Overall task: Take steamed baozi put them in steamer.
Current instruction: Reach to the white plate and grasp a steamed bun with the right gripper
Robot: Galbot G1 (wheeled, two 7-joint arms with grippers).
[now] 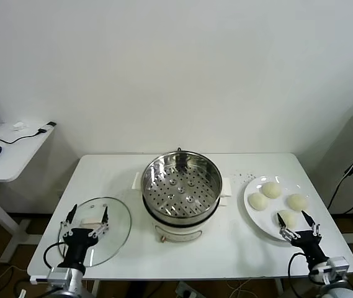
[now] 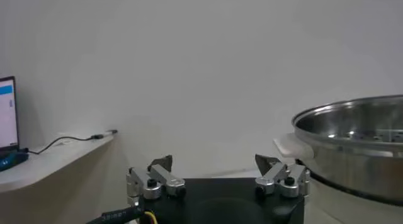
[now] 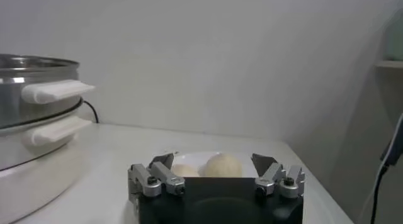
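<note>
The steamer [image 1: 181, 186] is a shiny steel pot with a perforated tray floor on a white base, at the table's middle. Nothing lies in it. Several cream-white steamed baozi [image 1: 271, 189] sit on a white plate [image 1: 264, 226] to its right. My right gripper [image 1: 293, 218] hovers open at the plate's near edge, over the nearest bun [image 1: 287, 216]. The right wrist view shows its gripper [image 3: 213, 159] open, with two buns [image 3: 221, 165] just ahead and the steamer [image 3: 31, 118] off to one side. My left gripper [image 1: 89, 214] stands open and empty above the glass lid; its wrist view shows that gripper [image 2: 214, 161] and the steamer [image 2: 359, 150].
A round glass lid [image 1: 111, 239] lies flat on the table's front left, under my left gripper. A side desk [image 1: 8, 149] with a blue mouse and a cable stands to the left. A shelf and a hanging cable [image 1: 350, 177] are at the right.
</note>
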